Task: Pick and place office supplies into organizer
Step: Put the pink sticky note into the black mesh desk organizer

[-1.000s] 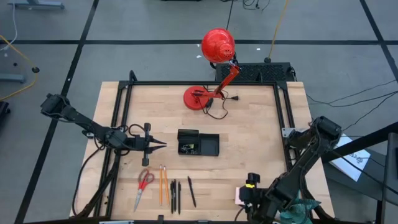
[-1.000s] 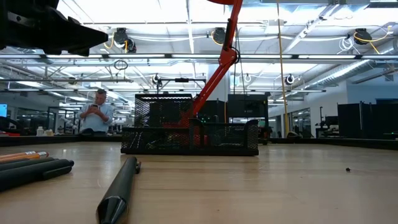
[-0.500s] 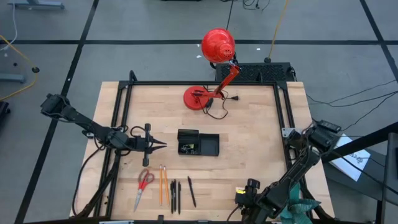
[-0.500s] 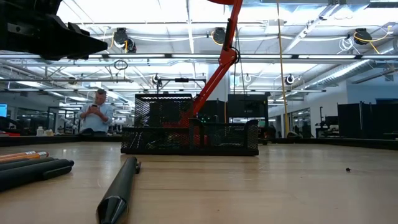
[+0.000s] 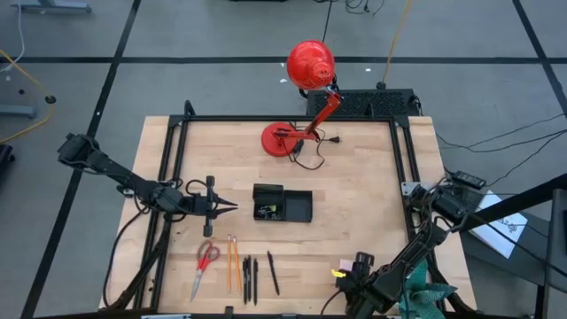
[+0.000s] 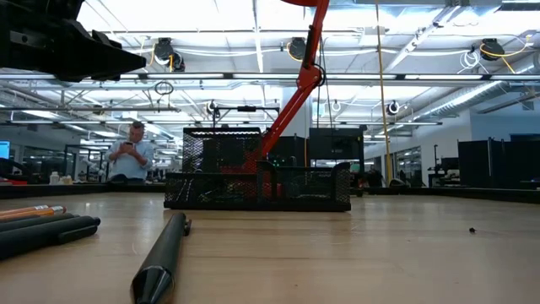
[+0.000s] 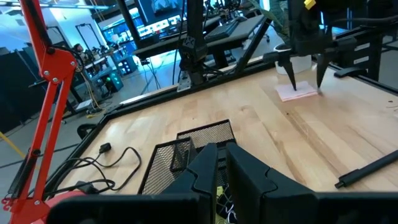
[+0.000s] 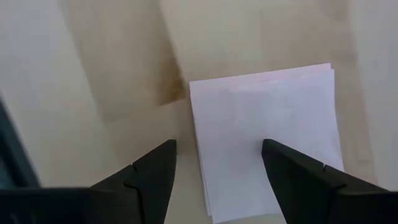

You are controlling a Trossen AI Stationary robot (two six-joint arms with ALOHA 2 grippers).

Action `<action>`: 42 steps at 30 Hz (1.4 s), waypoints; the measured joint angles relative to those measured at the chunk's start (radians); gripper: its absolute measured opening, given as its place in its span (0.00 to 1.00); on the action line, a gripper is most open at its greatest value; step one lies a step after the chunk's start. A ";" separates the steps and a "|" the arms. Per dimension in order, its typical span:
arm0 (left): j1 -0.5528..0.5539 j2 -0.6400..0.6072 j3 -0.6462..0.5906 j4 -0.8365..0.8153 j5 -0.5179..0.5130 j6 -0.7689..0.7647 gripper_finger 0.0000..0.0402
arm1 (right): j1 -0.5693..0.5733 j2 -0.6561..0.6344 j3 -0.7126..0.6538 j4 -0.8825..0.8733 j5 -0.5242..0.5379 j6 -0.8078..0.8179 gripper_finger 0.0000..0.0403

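The right gripper (image 8: pixel 214 158) hangs over the pink sticky-note pad (image 8: pixel 267 137) near the table's front edge, right of centre, its fingers spread part way. One finger (image 8: pixel 152 171) stands off the pad's edge over bare wood, the other finger (image 8: pixel 292 165) is above the pad's surface. From the left wrist view the fingertips look to be at the pad (image 7: pixel 297 91) or a shade above it; I can't tell for sure that they touch. Nothing is grasped.

The left gripper (image 5: pixel 226 206) waits just left of the organizer (image 5: pixel 283 205), clenched nearly tight with nothing between its fingers (image 7: pixel 249 171). The organizer's mesh walls (image 6: pixel 257 180) show in the low view, with the red lamp (image 5: pixel 306 80) behind it.

Against a second ago, the right arm has swung: its elbow has drifted toward the table's right rim and the wrist has turned, so the pad that showed beside the gripper is now mostly under it. The left arm has barely moved, and the supplies lie as they did.

The scissors (image 5: pixel 205 261), two pencils (image 5: pixel 232 263) and four pens (image 5: pixel 251 276) lie in a row along the front left, well apart from the right gripper. The wood between the organizer and the pad is open. The pad sits close to the front edge, and the black frame rail (image 5: pixel 406 177) runs down the right side near the right arm.
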 joint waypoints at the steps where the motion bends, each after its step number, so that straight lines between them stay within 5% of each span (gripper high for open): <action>1: 0.000 0.000 0.000 0.000 0.000 0.000 0.10 | -0.002 0.000 -0.003 -0.011 0.014 0.000 0.57; 20: 0.000 0.000 0.000 0.001 0.000 -0.024 0.10 | 0.001 0.006 0.016 -0.078 0.217 -0.140 0.53; 32: 0.000 0.000 0.000 -0.026 0.000 -0.083 0.10 | 0.007 0.031 0.023 -0.051 0.165 -0.276 0.42; 42: 0.000 0.000 0.000 -0.030 0.000 -0.097 0.10 | -0.008 0.050 0.025 -0.058 0.199 -0.225 0.40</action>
